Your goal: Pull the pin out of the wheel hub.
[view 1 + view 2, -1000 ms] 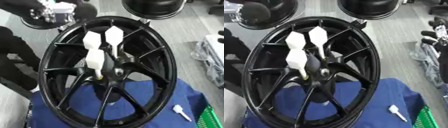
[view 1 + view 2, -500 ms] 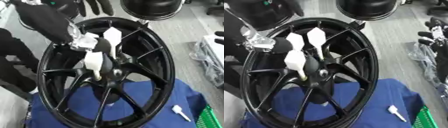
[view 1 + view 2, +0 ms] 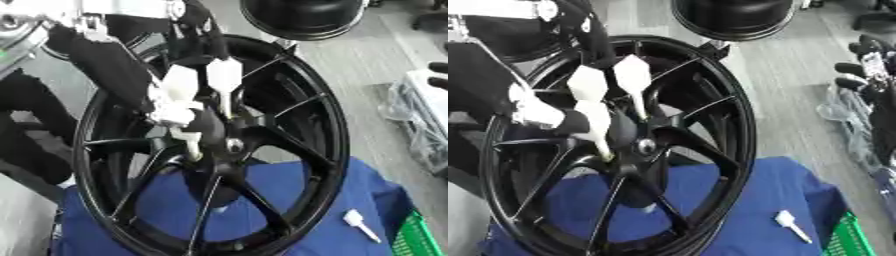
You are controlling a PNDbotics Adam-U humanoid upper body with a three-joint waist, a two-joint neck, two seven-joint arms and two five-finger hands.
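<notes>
pins (image 3: 224, 80) in wheel hub (image 3: 229, 145), wheel on cloth (image 3: 315, 210)

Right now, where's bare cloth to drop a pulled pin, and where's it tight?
Free: blue cloth between the wheel rim and the loose white pin, plus cloth seen through the lower spokes. Crowded: the hub, where white pins stand and the left hand reaches in. The green basket blocks the corner.

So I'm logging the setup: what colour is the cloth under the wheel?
Blue. The cloth under the black wheel shows best in the right eye view.
</notes>
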